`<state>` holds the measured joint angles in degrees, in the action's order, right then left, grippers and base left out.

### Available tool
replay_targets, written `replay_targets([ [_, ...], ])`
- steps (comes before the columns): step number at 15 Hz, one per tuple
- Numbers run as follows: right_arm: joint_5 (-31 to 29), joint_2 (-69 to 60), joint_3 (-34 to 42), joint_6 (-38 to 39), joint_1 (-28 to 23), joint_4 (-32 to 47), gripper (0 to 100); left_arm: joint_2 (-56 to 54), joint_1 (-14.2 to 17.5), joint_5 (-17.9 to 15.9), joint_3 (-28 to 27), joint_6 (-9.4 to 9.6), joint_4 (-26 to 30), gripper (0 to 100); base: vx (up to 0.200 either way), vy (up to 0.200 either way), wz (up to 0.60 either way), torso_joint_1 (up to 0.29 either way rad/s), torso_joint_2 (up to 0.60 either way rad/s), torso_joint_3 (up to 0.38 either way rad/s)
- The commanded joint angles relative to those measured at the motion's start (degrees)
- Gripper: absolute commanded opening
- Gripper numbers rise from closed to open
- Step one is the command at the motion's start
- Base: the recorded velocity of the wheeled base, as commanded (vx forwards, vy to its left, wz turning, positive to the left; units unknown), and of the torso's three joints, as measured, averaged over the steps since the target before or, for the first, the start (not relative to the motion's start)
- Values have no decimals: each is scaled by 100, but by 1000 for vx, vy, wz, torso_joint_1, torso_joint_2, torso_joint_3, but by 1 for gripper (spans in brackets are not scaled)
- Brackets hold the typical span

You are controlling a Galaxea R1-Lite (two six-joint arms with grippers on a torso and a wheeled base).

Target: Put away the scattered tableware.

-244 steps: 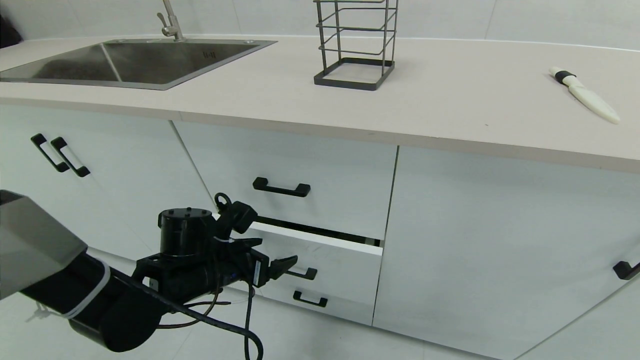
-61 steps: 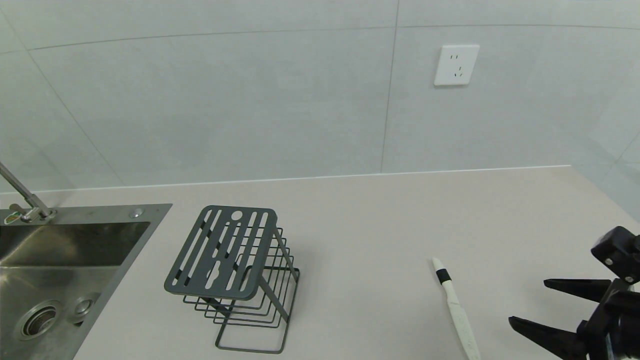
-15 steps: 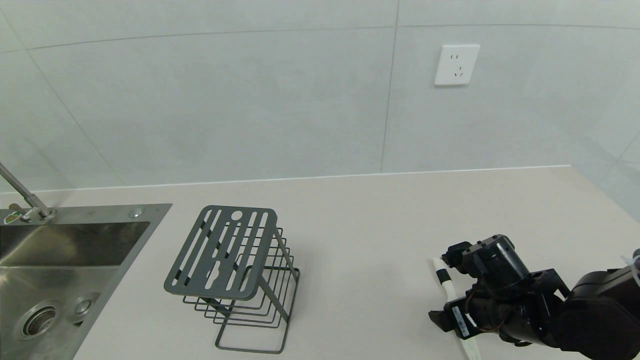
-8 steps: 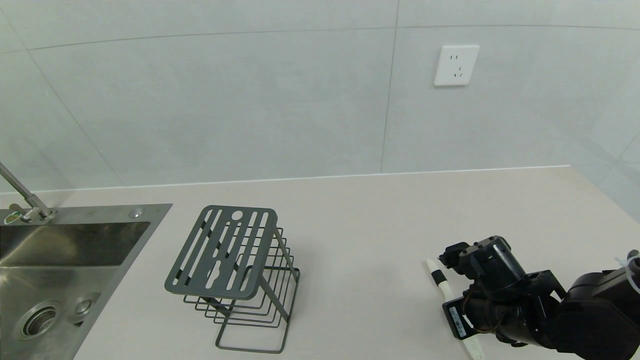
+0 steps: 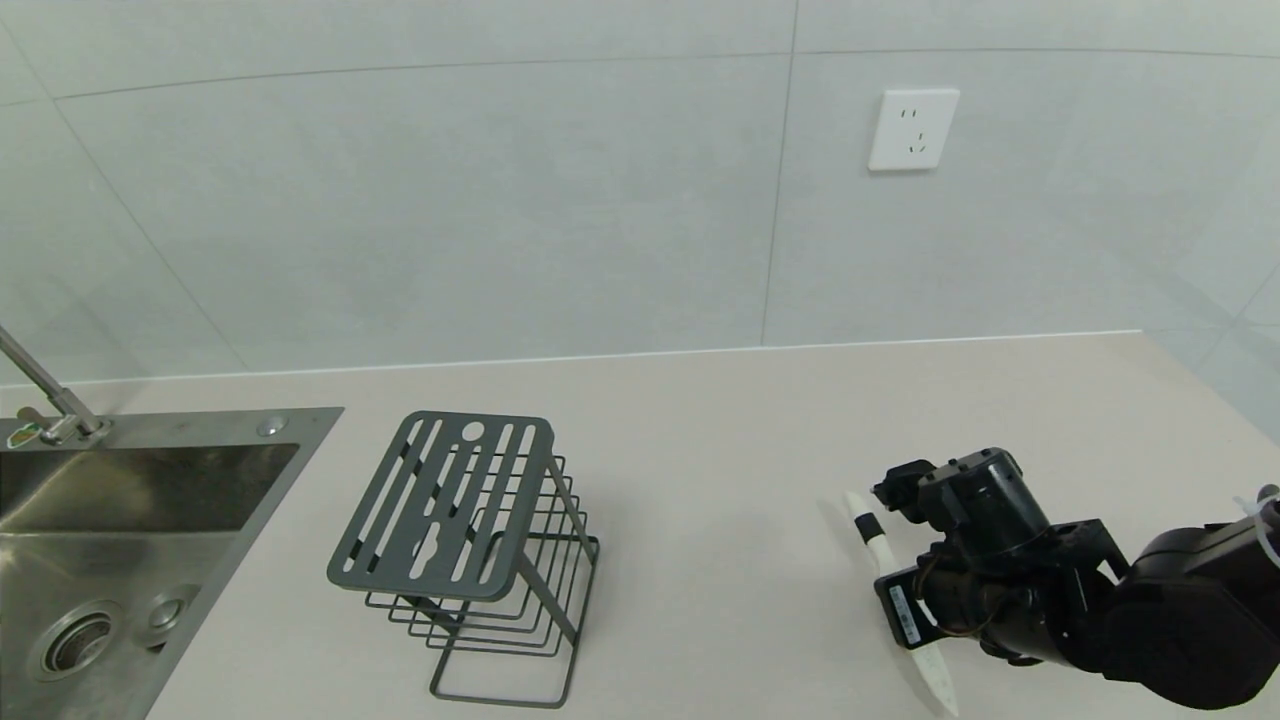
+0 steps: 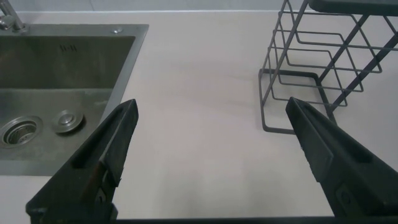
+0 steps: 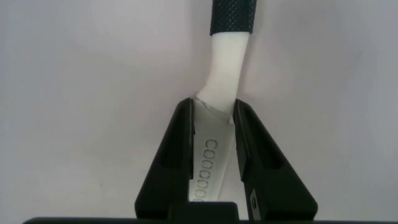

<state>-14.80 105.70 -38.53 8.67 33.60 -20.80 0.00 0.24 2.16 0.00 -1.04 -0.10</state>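
Head view first: the right gripper (image 5: pixel 912 612) has clamped onto the white knife (image 5: pixel 866 528) at the right end of the desk (image 5: pixel 720 450). The handle end with its black band pokes out toward the wall, and the blade tip sticks out the near side. The thin shadow beside it suggests it's just off the surface, but I can't be sure. So I'd call this the pick-up step, grasp made, and the carry comes next. The slotted rack (image 5: pixel 450 500) near the sink (image 5: pixel 180 425) looks like the obvious home, though that's a guess. The next move calls for a clean lift and keeping the blade from swinging. Left wrist view: the left gripper (image 6: pixel 211 155) hangs over bare desk between sink and rack, its fingers (image 6: pixel 106 162) spread wide and holding nothing. Right wrist view: the fingers (image 7: pixel 180 143) pinch the knife right where handle meets blade. The handle runs straight out ahead of them and the flat of the blade sits between them, so the grip looks centred but narrow, and it could twist.
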Motion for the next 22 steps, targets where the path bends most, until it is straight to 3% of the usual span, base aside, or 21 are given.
replay_targets([
  [1, 3, -384, -128, -208, 6, -144, 0, 0, 2, -5, 0, -2, 1, 100, 0, 0, 0, 0, 0, 0],
  [5, 258, -1149, -84, -498, 42, -153, 0, 0, 2, -14, 0, -107, -34, 100, 0, 0, 0, 0, 0, 0],
  [6, 373, -1360, -75, -542, 42, -153, 0, 0, 2, -22, 0, -107, -280, 100, 0, 0, 0, 0, 0, 0],
  [7, 434, -1632, -23, -594, 42, -153, 0, 0, 2, -75, 0, -63, -992, 100, 0, 0, 0, 0, 0, 0],
  [8, 478, -1869, 13, -735, 42, -161, 0, 0, -7, -436, 0, -37, -1607, 100, 0, 0, 0, 0, 0, 0],
  [10, 873, -2203, 101, -1236, 42, -346, 0, 281, -16, -1429, -439, -37, -1687, 100, 0, 0, 0, 0, 0, 0],
  [11, 1137, -2326, 171, -1579, 42, -522, 0, 809, -51, -1675, -817, -46, -1695, 100, 0, 0, 0, 0, 0, 0],
  [13, 1480, -2458, 276, -2088, 50, -882, 0, 1907, -569, -2079, -1564, -28, -1827, 100, 0, 0, 0, 0, 0, 0],
  [15, 1717, -2485, 347, -2308, 50, -1225, 0, 2979, -1264, -2132, -2021, -19, -2346, 100, 0, 0, 0, 0, 0, 0],
  [17, 1805, -2476, 311, -2466, 94, -1445, 0, 3894, -2090, -2343, -2109, -11, -3365, 100, 0, 0, 0, 0, 0, 0],
  [19, 2034, -2449, 303, -2545, 279, -1541, 0, 4570, -2433, -2932, -2039, 16, -4235, 100, 0, 0, 0, 0, 0, 0],
  [20, 2403, -2458, 320, -2554, 516, -1700, 0, 5221, -2433, -3591, -2083, 235, -4921, 100, 0, 0, 0, 0, 0, 0],
  [22, 2895, -2432, 443, -2792, 648, -2078, 0, 6179, -2441, -4382, -2136, 868, -5765, 100, 0, 0, 0, 0, 0, 0],
])
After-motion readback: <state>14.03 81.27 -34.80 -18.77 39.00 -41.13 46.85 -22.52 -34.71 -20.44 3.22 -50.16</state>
